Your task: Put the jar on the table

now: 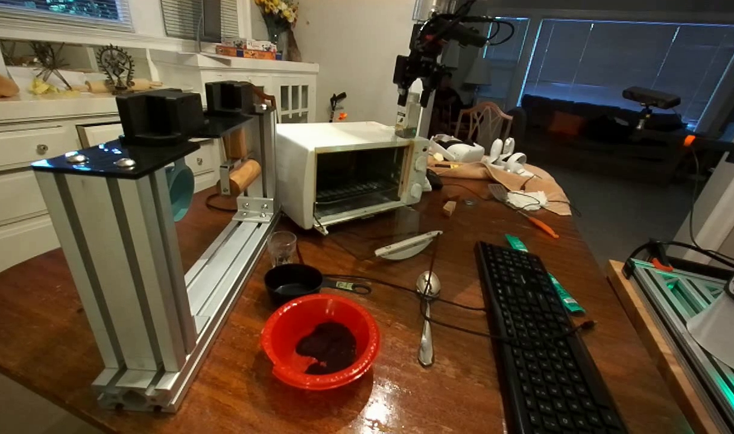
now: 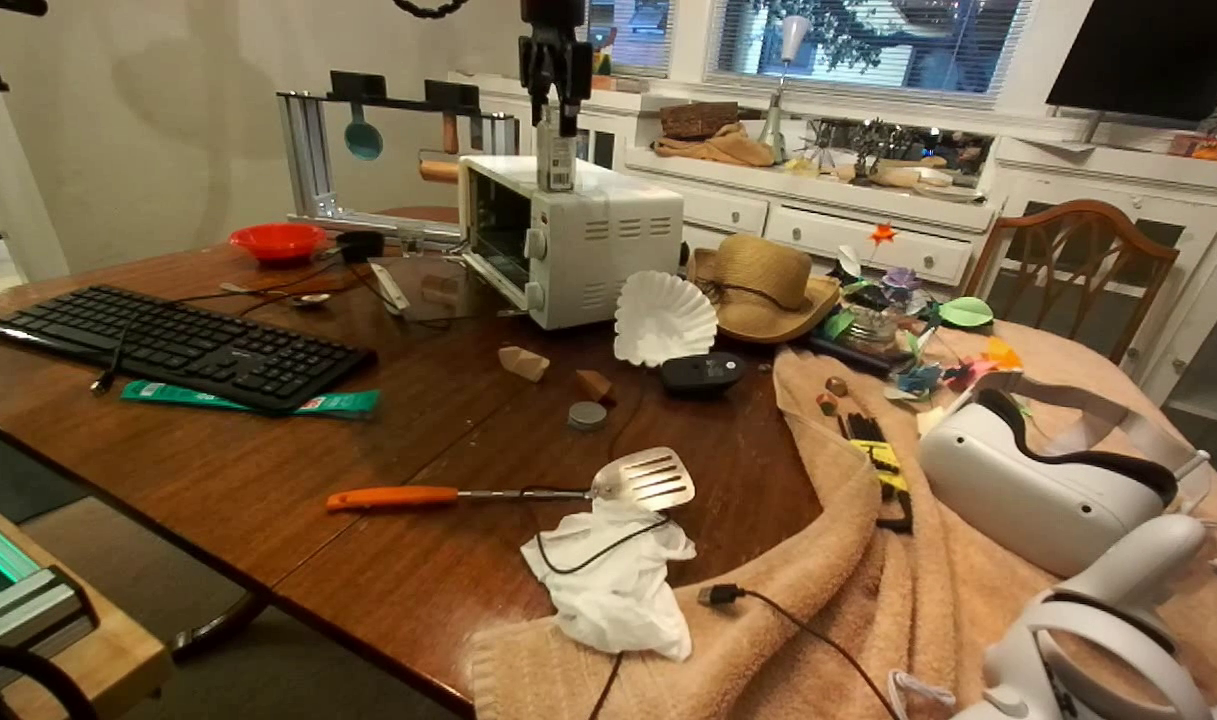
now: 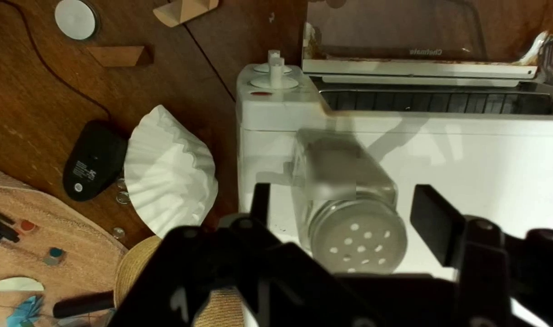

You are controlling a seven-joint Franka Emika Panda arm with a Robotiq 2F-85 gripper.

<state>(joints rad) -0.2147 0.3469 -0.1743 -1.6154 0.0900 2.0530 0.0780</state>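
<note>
The jar (image 1: 408, 123) is a clear square glass shaker with a perforated grey lid. It stands upright on top of the white toaster oven (image 1: 342, 134), near the control-knob end; it also shows in the other exterior picture (image 2: 556, 165) and in the wrist view (image 3: 358, 236). My gripper (image 3: 346, 211) is open, pointing down, with one finger on each side of the jar's top and visible gaps between both fingers and the jar. The gripper is above the oven in both exterior views (image 1: 412, 96) (image 2: 554, 120). The table (image 2: 488, 430) is the glossy reddish-brown top under the oven.
The oven's glass door hangs open at its front. A metal frame (image 1: 125, 259), red bowl (image 1: 309, 310), black cup (image 1: 293, 280), spoon (image 1: 426, 337) and keyboard (image 2: 178, 340) are on the table. A paper filter (image 2: 665, 318), hat (image 2: 768, 275), mouse (image 2: 703, 373) and spatula (image 2: 393, 497) lie beyond the knob end.
</note>
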